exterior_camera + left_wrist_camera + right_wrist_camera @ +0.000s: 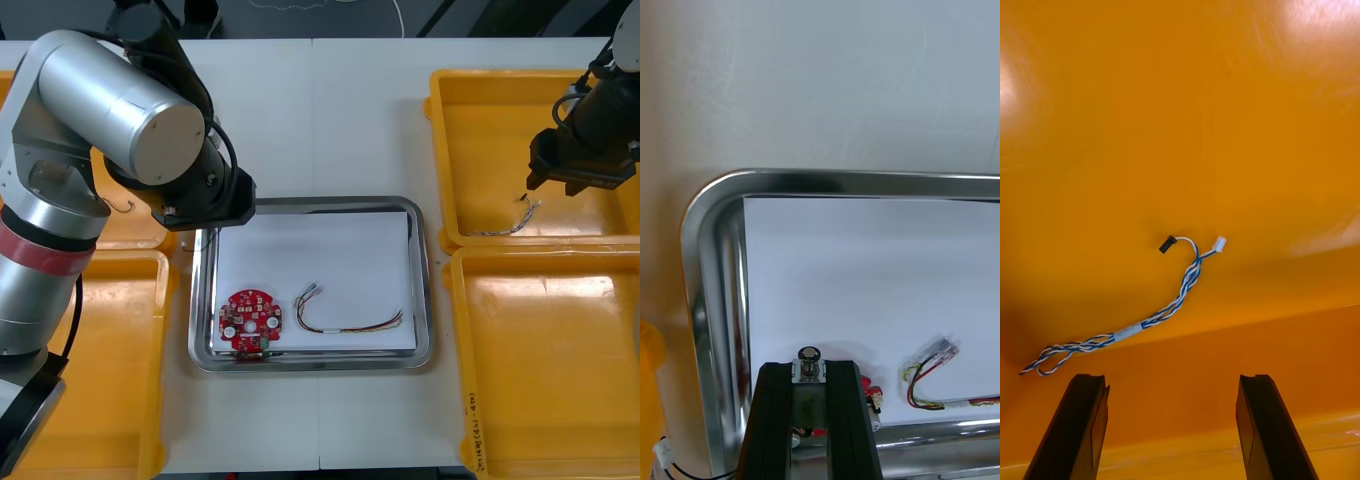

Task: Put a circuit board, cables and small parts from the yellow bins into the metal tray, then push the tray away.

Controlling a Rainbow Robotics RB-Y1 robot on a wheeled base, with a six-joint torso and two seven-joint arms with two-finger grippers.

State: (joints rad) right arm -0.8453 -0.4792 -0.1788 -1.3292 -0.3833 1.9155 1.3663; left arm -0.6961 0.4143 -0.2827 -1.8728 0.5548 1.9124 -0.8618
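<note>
left claw (809, 375) pinching small metal part (809, 355) hides most of circuit board (866, 385).

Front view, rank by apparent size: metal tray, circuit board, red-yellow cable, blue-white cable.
1. metal tray
2. circuit board by area; the red and yellow cable spans wider, so these two are unsure
3. blue and white cable, smallest

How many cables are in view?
3. A red and yellow cable lies in the metal tray; a twisted blue and white cable in the right far yellow bin; a black cable, mostly hidden, beside the tray. The left arm may hide more.
</note>
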